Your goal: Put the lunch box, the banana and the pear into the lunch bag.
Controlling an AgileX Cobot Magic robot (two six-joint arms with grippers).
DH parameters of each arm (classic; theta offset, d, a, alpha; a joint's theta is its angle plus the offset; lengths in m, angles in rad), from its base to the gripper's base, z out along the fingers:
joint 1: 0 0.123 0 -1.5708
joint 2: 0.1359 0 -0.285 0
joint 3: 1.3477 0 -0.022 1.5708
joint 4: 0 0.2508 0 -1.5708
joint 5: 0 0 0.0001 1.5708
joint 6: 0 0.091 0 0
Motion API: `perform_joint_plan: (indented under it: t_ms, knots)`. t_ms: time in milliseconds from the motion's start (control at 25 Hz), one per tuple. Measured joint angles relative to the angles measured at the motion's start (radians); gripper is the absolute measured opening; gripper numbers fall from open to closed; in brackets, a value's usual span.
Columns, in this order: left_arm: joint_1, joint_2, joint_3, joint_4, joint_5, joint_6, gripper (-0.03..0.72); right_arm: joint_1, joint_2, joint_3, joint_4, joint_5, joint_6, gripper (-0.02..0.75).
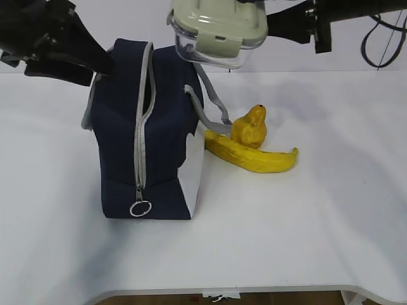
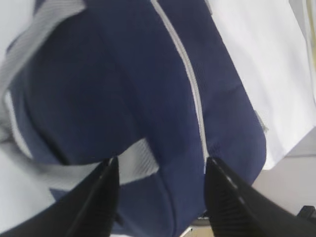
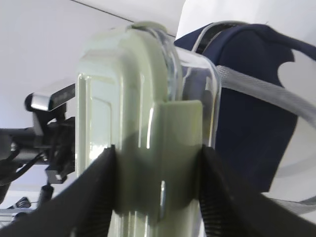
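Note:
The navy lunch bag (image 1: pixel 162 127) stands upright left of centre, its grey zipper parted near the top. My left gripper (image 1: pixel 105 67) is at the bag's top left corner. In the left wrist view it (image 2: pixel 161 160) is open, its fingers straddling navy fabric (image 2: pixel 98 89) and a grey handle strap. My right gripper (image 3: pixel 158 148) is shut on the lunch box (image 3: pixel 148 98), clamping its pale green lid clip. The lunch box (image 1: pixel 216 32) hangs above the bag's right top corner. The pear (image 1: pixel 250 126) rests against the banana (image 1: pixel 254 159) on the table to the right of the bag.
A grey handle loop (image 1: pixel 213 101) trails from the bag toward the fruit. The zipper's ring pull (image 1: pixel 140 208) hangs low on the bag's front. The white table's front edge (image 1: pixel 222 289) runs along the bottom. Bare table lies to the right and in front.

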Motion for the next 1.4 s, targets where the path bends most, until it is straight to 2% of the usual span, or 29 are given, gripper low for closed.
perform_joint_plan:
  t_ms: [40, 280, 360, 480, 560, 920, 1160, 1400]
  knots:
    - [-0.009, 0.022, -0.076, 0.0, 0.0, 0.0, 0.419, 0.011, 0.009, 0.0, 0.01, 0.0, -0.003, 0.361]
    - [-0.027, 0.087, -0.086, 0.006, 0.0, 0.0, 0.418, 0.058, 0.037, -0.021, 0.025, -0.008, -0.014, 0.361]
    - [-0.027, 0.103, -0.088, 0.008, -0.002, 0.0, 0.306, 0.08, 0.038, -0.027, 0.029, -0.025, -0.016, 0.361]
    - [-0.027, 0.103, -0.095, 0.014, 0.008, 0.002, 0.095, 0.103, 0.039, -0.027, 0.032, -0.054, -0.02, 0.361]
    - [-0.027, 0.103, -0.097, 0.021, 0.018, 0.002, 0.027, 0.111, 0.039, -0.027, 0.034, -0.07, -0.02, 0.361]
    - [-0.027, 0.103, -0.097, 0.023, 0.04, 0.002, 0.017, 0.169, 0.061, -0.027, 0.037, -0.172, -0.022, 0.361]
    - [-0.027, 0.103, -0.097, 0.021, 0.057, 0.002, 0.017, 0.203, 0.135, -0.027, 0.033, -0.188, -0.027, 0.361]
    - [-0.027, 0.103, -0.117, 0.021, 0.092, 0.002, 0.017, 0.201, 0.207, -0.029, -0.066, -0.254, -0.033, 0.361]
